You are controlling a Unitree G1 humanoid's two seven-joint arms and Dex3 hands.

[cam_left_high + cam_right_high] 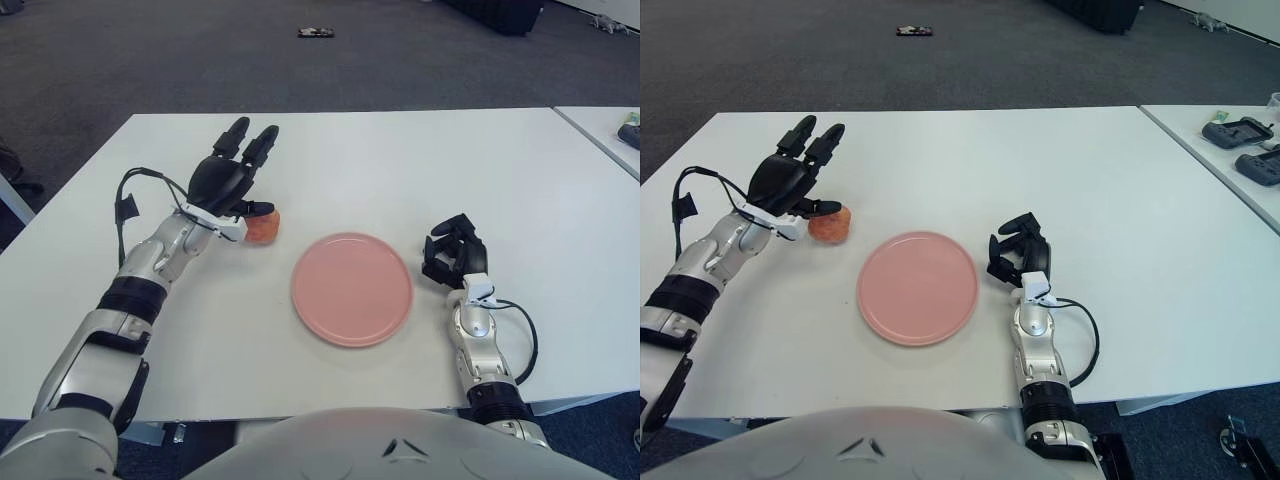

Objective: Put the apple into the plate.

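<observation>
Left hand over the apple, fingers extended, nothing grasped. Apple on desk, left of plate. Right hand clenched, right of plate.

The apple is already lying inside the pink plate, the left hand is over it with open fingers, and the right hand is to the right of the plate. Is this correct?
Not quite. The apple is not in the pink plate; it sits on the table to the plate's left, as the right eye view shows. The rest holds: the left hand is over it with fingers open, and the right hand is right of the plate.
</observation>
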